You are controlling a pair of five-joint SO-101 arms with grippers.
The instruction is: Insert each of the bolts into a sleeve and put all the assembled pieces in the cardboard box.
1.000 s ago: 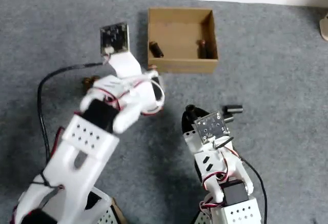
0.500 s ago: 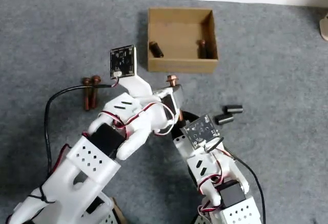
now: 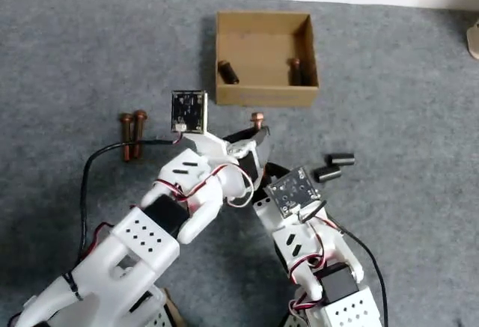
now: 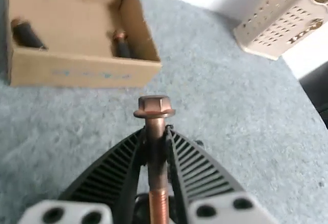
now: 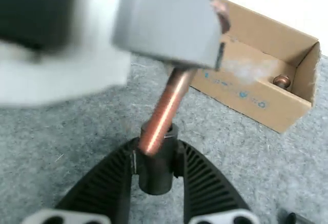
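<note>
On grey carpet (image 3: 75,57), left fingers (image 4: 197,165) clamp a bolt (image 4: 155,126), tip at the sleeve (image 5: 156,170) right fingers (image 5: 205,188) clamp.

left gripper (image 4: 155,134) swings from the cardboard box (image 3: 262,96) front-left corner across to right gripper (image 5: 156,151) | its bolt (image 4: 156,157) now tilts down, tip meeting top of sleeve (image 5: 155,175) | right arm shifts slightly left | two loose bolts (image 3: 132,134) now uncovered by left arm

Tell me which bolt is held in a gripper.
The bolt in the left gripper, with its tip at the sleeve held by the right gripper. The other two loose bolts lie side by side on the table, untouched.
</note>
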